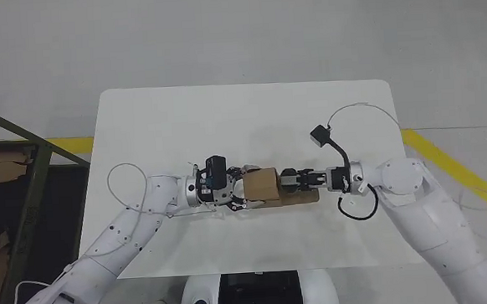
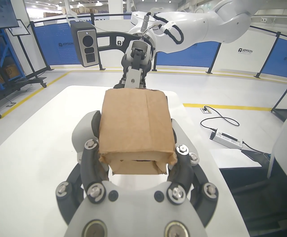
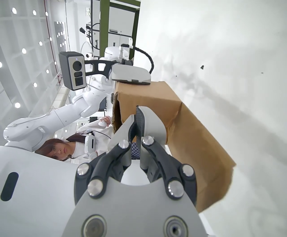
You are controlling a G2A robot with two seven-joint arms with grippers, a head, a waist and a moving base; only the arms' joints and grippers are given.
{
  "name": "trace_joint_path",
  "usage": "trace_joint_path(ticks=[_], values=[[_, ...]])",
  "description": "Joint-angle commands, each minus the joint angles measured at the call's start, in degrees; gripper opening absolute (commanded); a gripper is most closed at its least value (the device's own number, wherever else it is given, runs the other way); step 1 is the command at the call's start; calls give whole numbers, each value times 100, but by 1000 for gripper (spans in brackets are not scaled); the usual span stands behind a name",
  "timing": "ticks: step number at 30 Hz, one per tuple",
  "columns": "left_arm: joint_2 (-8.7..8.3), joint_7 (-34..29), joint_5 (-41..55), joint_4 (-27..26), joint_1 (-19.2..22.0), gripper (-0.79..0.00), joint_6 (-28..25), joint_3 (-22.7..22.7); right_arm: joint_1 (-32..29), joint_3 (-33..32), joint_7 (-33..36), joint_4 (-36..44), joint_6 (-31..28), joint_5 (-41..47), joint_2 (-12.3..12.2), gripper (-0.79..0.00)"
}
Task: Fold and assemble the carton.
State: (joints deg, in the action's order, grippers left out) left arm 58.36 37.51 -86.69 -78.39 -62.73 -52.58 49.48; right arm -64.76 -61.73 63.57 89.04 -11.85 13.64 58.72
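Brown carton (image 1: 263, 184) held between the left gripper (image 2: 135, 125) and the right gripper (image 3: 135, 121), end to end.
The left jaws were clamped on the carton's two side walls, one finger (image 2: 95, 123) against each. The right jaws were pressed together at the opposite end; I could not tell whether cardboard sat between them. The carton was just below the middle of the top view, over the white table (image 1: 225, 119).
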Motion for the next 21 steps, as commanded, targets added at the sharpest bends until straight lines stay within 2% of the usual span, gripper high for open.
trace_joint_path(ticks=[1,8,16,21], values=[[2,-3,-21,-25,-8,-222,0,-7,52,85,-15,-7,18,-16,20,-785],[6,20,-59,0,-19,-215,-6,-8,98,50,-37,0,-42,-5,19,-785],[-34,105,-117,-36,-75,-215,11,127,-608,-1091,-252,-12,-68,300,-212,-785],[-61,176,-156,-151,-138,-222,2,193,-722,-1449,-227,-566,118,626,-267,-785]])
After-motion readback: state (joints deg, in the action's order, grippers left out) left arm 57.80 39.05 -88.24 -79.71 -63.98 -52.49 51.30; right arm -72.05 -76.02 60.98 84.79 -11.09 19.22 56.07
